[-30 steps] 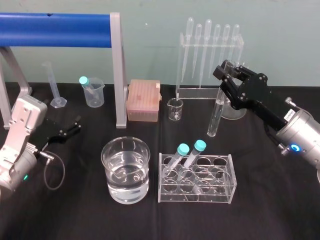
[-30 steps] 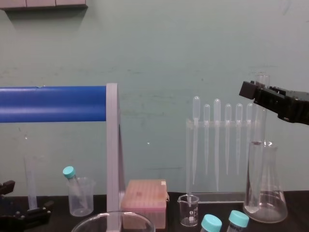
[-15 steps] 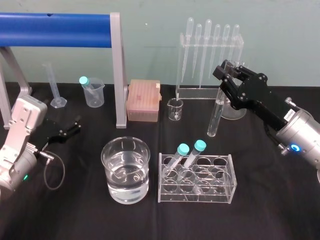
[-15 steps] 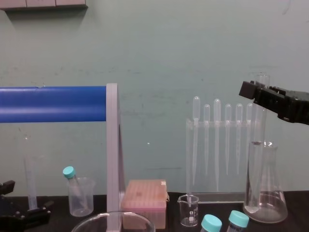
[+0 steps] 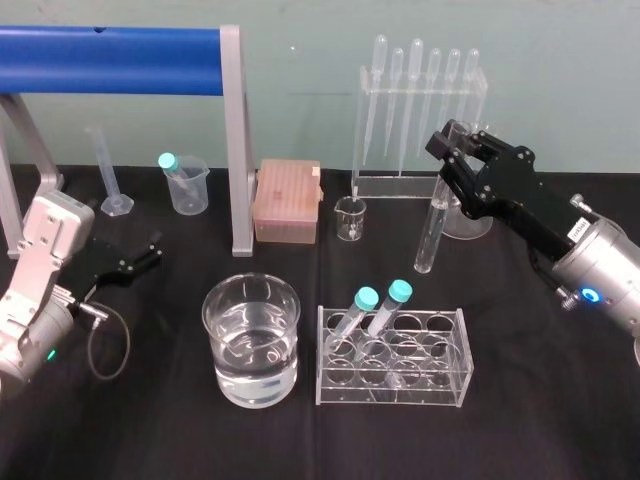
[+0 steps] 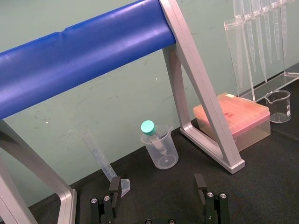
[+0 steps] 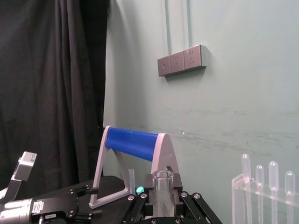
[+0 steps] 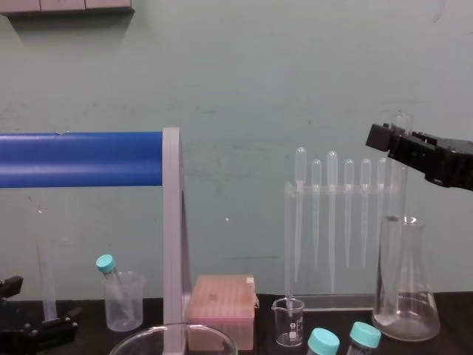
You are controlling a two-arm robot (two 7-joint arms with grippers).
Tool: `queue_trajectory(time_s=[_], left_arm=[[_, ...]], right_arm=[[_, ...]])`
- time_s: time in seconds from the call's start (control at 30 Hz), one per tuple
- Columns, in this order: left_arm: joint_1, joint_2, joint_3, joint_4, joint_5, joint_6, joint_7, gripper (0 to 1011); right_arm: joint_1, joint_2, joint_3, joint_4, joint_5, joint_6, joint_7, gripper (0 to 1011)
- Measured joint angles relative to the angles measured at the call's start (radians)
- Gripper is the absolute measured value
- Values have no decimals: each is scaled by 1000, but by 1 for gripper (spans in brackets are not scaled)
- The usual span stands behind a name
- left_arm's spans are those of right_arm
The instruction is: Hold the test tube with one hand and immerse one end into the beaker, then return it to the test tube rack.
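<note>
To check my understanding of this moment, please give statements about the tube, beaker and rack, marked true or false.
1. The right gripper holds the test tube upright. True.
2. The beaker holds clear liquid. True.
3. The test tube's lower end is in the beaker. False: it is behind the test tube rack, apart from the beaker.
4. The rack holds three capped tubes. False: two teal-capped tubes.
5. The left gripper is shut. False: it is open, at the table's left.

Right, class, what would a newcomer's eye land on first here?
The thick blue bar on a grey frame, back left, stands out. The black right gripper, back right, is shut on a long clear glass test tube, nearly upright. A large, half-full clear glass beaker sits front centre; the left gripper rests far left.
</note>
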Motion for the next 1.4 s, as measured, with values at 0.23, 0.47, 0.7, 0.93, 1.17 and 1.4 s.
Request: queue_trajectory(time_s=[0.23, 0.47, 0.7, 0.93, 1.17, 1.4], left_arm=[[0, 0, 0, 0, 0, 0, 0, 1000], [0, 0, 0, 0, 0, 0, 0, 1000], [0, 0, 0, 0, 0, 0, 0, 1000], [0, 0, 0, 0, 0, 0, 0, 1000], [0, 0, 0, 0, 0, 0, 0, 1000], [0, 0, 0, 0, 0, 0, 0, 1000]], right_arm=[[45, -19, -25, 4, 15, -7, 56, 227], [121, -58, -87, 20, 58, -11, 147, 228], [193, -100, -174, 46, 66, 1, 222, 227], [226, -128, -249, 73, 64, 18, 254, 227], [250, -148, -304, 113, 48, 18, 269, 228], [272, -164, -346, 166, 9, 6, 263, 228]])
